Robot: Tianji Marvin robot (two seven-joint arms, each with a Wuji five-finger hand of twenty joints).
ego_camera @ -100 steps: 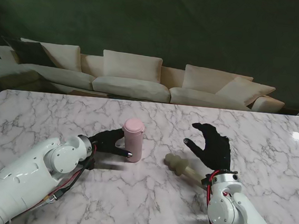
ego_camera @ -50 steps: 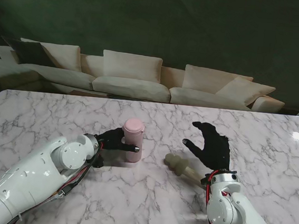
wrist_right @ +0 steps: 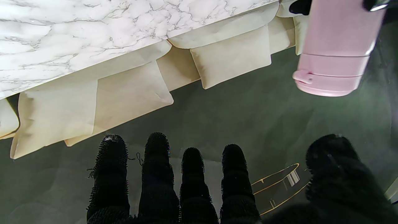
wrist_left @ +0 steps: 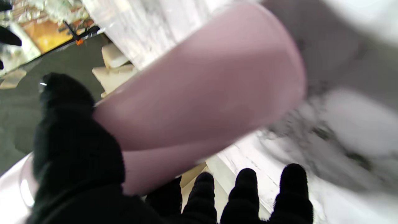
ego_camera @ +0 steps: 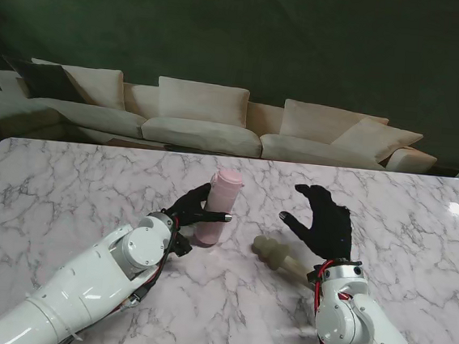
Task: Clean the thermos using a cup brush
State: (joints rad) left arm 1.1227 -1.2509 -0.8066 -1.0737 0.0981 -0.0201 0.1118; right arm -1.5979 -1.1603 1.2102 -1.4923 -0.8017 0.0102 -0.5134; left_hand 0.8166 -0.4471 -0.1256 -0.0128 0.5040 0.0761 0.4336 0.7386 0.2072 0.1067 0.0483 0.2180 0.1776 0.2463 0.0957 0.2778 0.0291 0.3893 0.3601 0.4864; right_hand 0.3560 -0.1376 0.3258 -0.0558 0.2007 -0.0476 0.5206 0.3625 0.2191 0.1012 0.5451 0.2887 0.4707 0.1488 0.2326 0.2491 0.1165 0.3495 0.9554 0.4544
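The left robot hand (ego_camera: 191,211) is closing around the pink thermos (ego_camera: 216,206). Its black fingers (ego_camera: 214,217) reach across the front of the bottle but do not hold it tight yet. In the left wrist view the thumb (wrist_left: 67,124) presses on one side of the thermos (wrist_left: 199,90) and the other fingers (wrist_left: 245,193) curl under it. The thermos leans, with its closed lid tipped away from me and to the right. Its bottom end looks just off the marble bench (ego_camera: 65,189), but I cannot tell for sure.

The right robot hand (ego_camera: 322,223) is to the right of the thermos and does not touch it. It holds nothing, and its fingers (wrist_right: 157,174) are spread apart, with the palm up in the air.

The cup brush (ego_camera: 280,256) lies flat on the bench between the two hands, just beside the right hand and a bit nearer to me. Its pale sponge head points toward the thermos. Nothing is touching it.

Past the far edge of the bench is a long cream sofa (ego_camera: 202,120) with cushions.
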